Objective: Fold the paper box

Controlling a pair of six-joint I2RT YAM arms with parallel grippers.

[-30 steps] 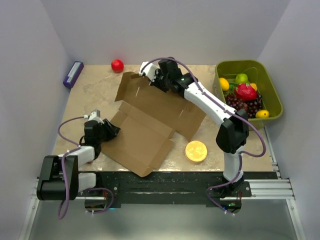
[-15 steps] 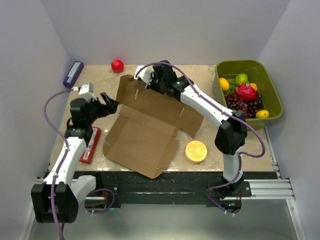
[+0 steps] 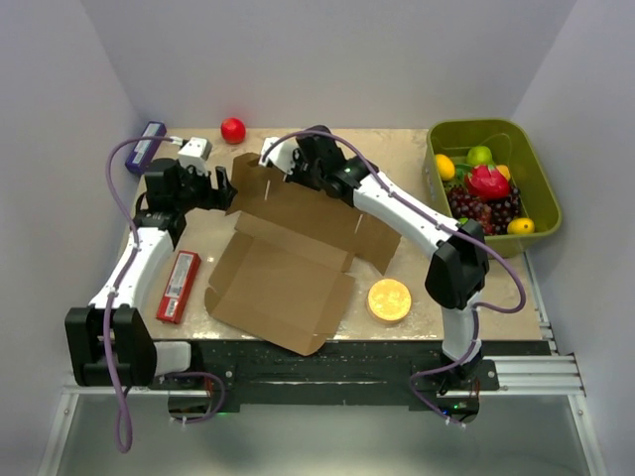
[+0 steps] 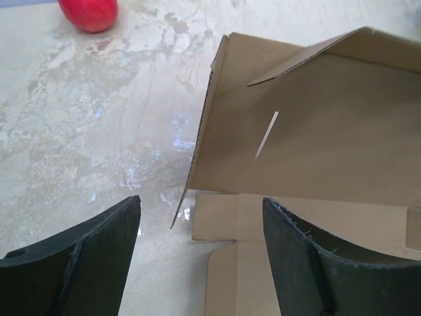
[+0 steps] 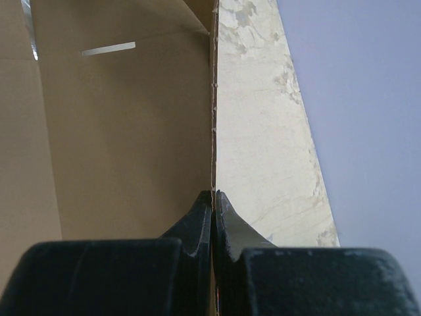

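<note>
The paper box (image 3: 283, 283) is a brown cardboard sheet with its base flat on the table and its back panel (image 3: 298, 203) tilted up. My right gripper (image 3: 291, 167) is shut on that panel's top edge; in the right wrist view the cardboard edge (image 5: 213, 131) runs straight into the closed right gripper (image 5: 214, 195). My left gripper (image 3: 224, 188) stands open just left of the raised panel. The left wrist view shows the left gripper (image 4: 200, 227) with nothing in it, facing the panel's left edge (image 4: 204, 125) and a small flap (image 4: 217, 220).
A green bin (image 3: 542, 188) of fruit stands at the back right. A red ball (image 3: 233, 130) and a purple item (image 3: 146, 147) lie at the back left. A red packet (image 3: 179, 286) lies left of the box and a yellow disc (image 3: 389, 298) lies to its right.
My left arm swung from the near left to the back left, its gripper opening on the way and uncovering the red packet. The right gripper shifted slightly left with the panel.
</note>
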